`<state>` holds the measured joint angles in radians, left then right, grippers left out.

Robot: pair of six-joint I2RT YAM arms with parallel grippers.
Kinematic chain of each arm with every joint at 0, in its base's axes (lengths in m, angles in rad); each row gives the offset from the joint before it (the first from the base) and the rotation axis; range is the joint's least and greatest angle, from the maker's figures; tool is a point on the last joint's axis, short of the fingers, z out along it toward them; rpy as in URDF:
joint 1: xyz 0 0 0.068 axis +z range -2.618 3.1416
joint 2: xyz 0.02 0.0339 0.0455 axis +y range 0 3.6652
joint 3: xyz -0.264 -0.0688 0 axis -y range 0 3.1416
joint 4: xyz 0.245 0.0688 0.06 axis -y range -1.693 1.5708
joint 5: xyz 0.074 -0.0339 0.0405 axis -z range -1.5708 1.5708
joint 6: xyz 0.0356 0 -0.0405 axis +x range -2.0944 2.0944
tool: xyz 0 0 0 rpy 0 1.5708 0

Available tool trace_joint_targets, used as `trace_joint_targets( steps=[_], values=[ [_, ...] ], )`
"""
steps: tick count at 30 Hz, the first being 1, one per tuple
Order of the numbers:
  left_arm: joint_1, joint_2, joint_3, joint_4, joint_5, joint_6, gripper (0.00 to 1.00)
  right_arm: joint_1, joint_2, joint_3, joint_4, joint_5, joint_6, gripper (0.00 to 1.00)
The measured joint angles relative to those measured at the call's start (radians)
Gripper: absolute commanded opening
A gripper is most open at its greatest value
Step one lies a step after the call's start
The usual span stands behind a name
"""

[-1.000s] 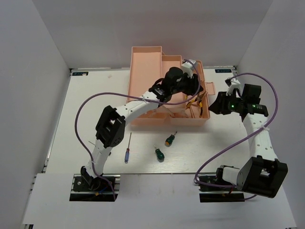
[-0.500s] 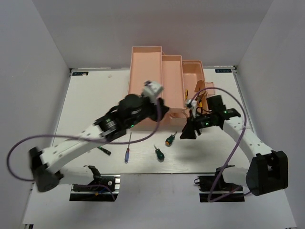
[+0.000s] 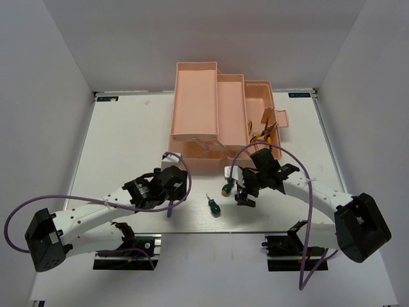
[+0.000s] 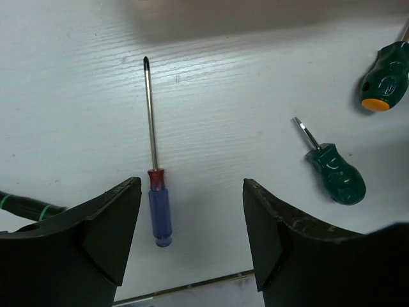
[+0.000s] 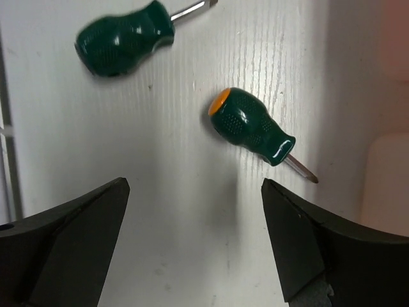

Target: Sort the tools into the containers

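As the top camera looks down, the pink toolbox (image 3: 195, 96) stands open at the far middle of the tabletop (image 3: 115, 141). Two pliers (image 3: 265, 131) with yellow and black handles lie in its right compartment. Three tools lie on the tabletop in front of the box. The blue screwdriver (image 3: 169, 213) is mostly covered by the left arm. The green screwdriver with the orange cap (image 3: 226, 188) is near the front wall of the box. The second green screwdriver (image 3: 213, 206) is a little nearer to the arm bases. The left end effector (image 3: 172, 197) is over the blue screwdriver, and the right end effector (image 3: 242, 192) is just to the right of the capped one.

In the left wrist view the fingers (image 4: 108, 236) stand wide apart and hold nothing. The blue screwdriver (image 4: 159, 211) lies flat between them with its tip pointing away. It is closer to the left finger, and neither finger touches it. Both green screwdrivers lie off to the right, apart from each other.

In the right wrist view the fingers (image 5: 70, 249) are spread wide — also empty. The green screwdriver with the orange cap (image 5: 252, 128) lies on the tabletop ahead of the gap between them. Its blade points toward the pink box at the right edge. The second green screwdriver (image 5: 124, 41) lies at the upper left, a little blurred.
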<state>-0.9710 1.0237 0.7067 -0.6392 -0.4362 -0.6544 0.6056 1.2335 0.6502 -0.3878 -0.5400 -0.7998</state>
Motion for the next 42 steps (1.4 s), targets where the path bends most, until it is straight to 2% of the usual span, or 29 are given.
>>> trace_joint_targets(
  steps=[6,10,20,31,35,38,39,42],
  values=[
    [-0.009,0.07,0.012,-0.034,0.007,-0.119,0.75,0.0,0.033,-0.022,0.012,-0.004,-0.302,0.89],
    [-0.021,0.095,0.016,-0.044,0.008,-0.16,0.75,0.002,0.082,-0.02,0.029,-0.021,-0.414,0.88],
    [-0.043,0.084,0.016,-0.04,0.019,-0.204,0.75,0.026,0.168,0.006,0.124,0.019,-0.464,0.83],
    [-0.073,0.087,0.016,-0.018,0.046,-0.217,0.75,0.08,0.256,0.091,0.137,0.062,-0.481,0.79],
    [-0.089,0.093,0.016,-0.011,0.057,-0.227,0.75,0.093,0.282,0.1,0.126,0.066,-0.519,0.73],
    [-0.101,0.095,0.016,-0.005,0.063,-0.229,0.75,0.097,0.293,0.109,0.105,0.063,-0.55,0.64],
    [-0.106,0.095,0.016,0.001,0.068,-0.23,0.75,0.097,0.297,0.115,0.09,0.061,-0.559,0.57],
    [-0.121,0.105,0.019,0.023,0.086,-0.23,0.75,0.097,0.311,0.132,0.048,0.056,-0.583,0.48]
  ],
)
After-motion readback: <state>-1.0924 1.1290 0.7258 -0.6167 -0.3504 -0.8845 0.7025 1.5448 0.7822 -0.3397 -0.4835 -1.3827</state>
